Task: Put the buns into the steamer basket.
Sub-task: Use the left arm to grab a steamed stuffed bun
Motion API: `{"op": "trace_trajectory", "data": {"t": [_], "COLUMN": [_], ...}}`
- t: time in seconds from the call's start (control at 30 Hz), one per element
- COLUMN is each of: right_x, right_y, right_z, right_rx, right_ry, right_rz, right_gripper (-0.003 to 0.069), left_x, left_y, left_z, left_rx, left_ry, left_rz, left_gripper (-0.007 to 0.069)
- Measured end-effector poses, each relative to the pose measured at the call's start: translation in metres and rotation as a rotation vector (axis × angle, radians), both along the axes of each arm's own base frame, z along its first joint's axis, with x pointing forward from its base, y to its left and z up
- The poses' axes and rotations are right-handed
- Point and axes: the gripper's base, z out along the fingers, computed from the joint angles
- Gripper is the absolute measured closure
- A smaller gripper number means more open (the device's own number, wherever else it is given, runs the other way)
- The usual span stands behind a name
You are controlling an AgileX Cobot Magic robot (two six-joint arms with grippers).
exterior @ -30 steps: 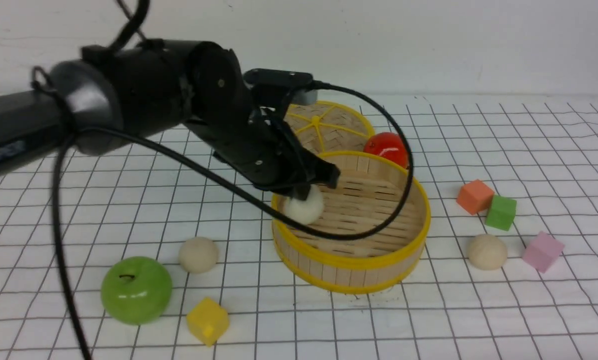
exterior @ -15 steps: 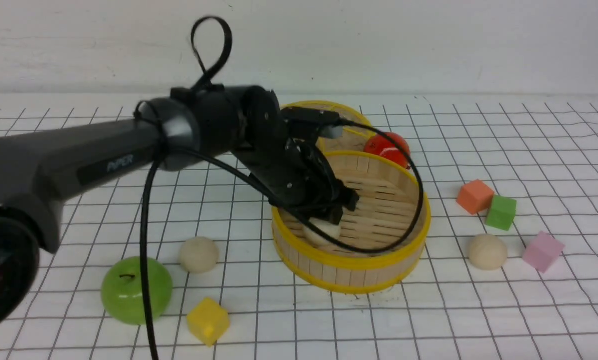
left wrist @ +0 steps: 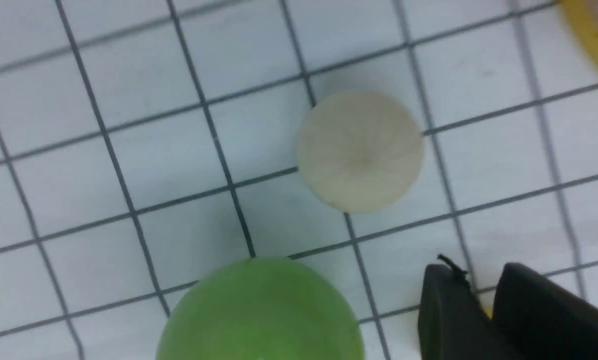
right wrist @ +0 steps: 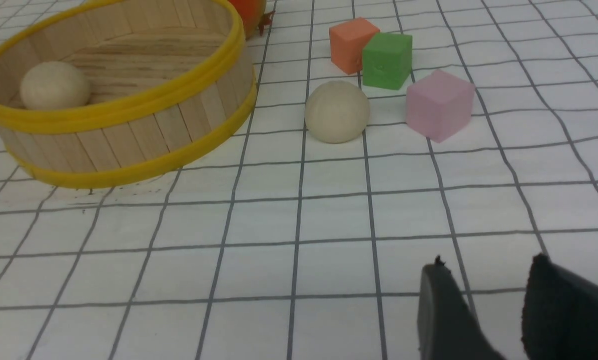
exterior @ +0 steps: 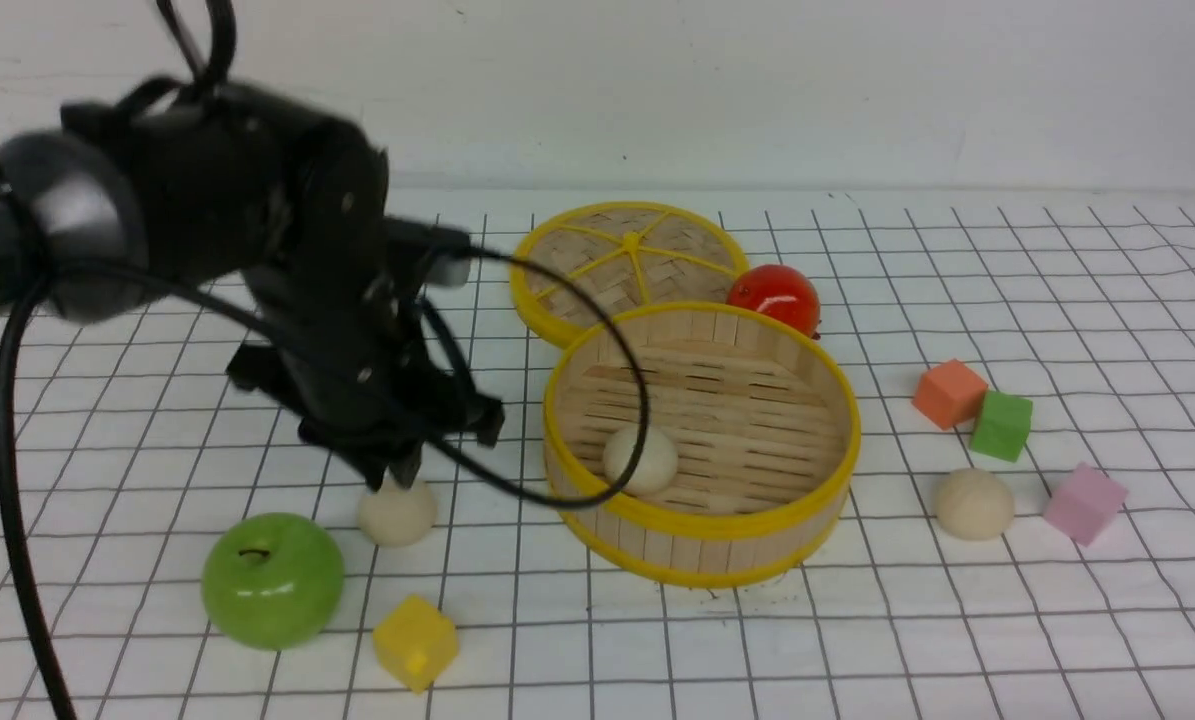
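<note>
The steamer basket (exterior: pixel 702 530) stands mid-table with one bun (exterior: pixel 640 460) lying loose on its slatted floor, also seen as a bun (right wrist: pixel 54 85) inside the basket (right wrist: pixel 128 105) in the right wrist view. A second bun (exterior: pixel 397 512) rests on the table left of the basket, next to the green apple. My left gripper (exterior: pixel 397 478) hangs just above it, jaws a little apart and empty; in the left wrist view this bun (left wrist: pixel 360 150) lies apart from the gripper (left wrist: pixel 479 280). A third bun (exterior: pixel 974 503) (right wrist: pixel 337 111) sits right of the basket. My right gripper (right wrist: pixel 489 270) is open and empty over bare table.
A green apple (exterior: pixel 272 578) and a yellow cube (exterior: pixel 414 640) lie at the front left. The flat woven lid (exterior: pixel 629 265) and a red tomato (exterior: pixel 774 297) sit behind the basket. Orange (exterior: pixel 948 393), green (exterior: pixel 1000 424) and pink (exterior: pixel 1084 502) cubes cluster at the right.
My left gripper let go of the bun inside the basket, then rose and swung left out of the basket to just above the bun by the apple. The released bun stays in the basket.
</note>
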Motion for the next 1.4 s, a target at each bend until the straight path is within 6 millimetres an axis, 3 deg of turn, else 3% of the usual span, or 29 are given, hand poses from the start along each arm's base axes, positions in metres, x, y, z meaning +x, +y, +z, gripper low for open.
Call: {"op": "trace_trajectory", "data": {"t": [0.13,0.33,0.43,0.7,1.23,1.4], "right_x": [0.000,0.000,0.000,0.000,0.000,0.000], "right_y": [0.000,0.000,0.000,0.000,0.000,0.000], "right_z": [0.000,0.000,0.000,0.000,0.000,0.000], "right_rx": [0.000,0.000,0.000,0.000,0.000,0.000], "right_ry": [0.000,0.000,0.000,0.000,0.000,0.000], "right_rz": [0.000,0.000,0.000,0.000,0.000,0.000], "right_gripper": [0.0418,0.0418,0.0418,0.0418,0.0418,0.0418], "left_x": [0.005,0.022,0.027,0.034,0.035,0.035], "left_y": [0.005,0.016,0.015,0.013,0.014,0.013], "left_z": [-0.011,-0.024,-0.030,-0.030,-0.057,-0.057], "left_rx": [-0.010,-0.031,-0.038,-0.049,-0.002,-0.005], "left_ry": [0.000,-0.044,-0.058,-0.135,-0.032,-0.039], "left_rz": [0.008,0.041,0.040,0.022,0.022,0.022], "left_gripper": [0.0472,0.0356,0.0340,0.0336,0.0336,0.0376]}}
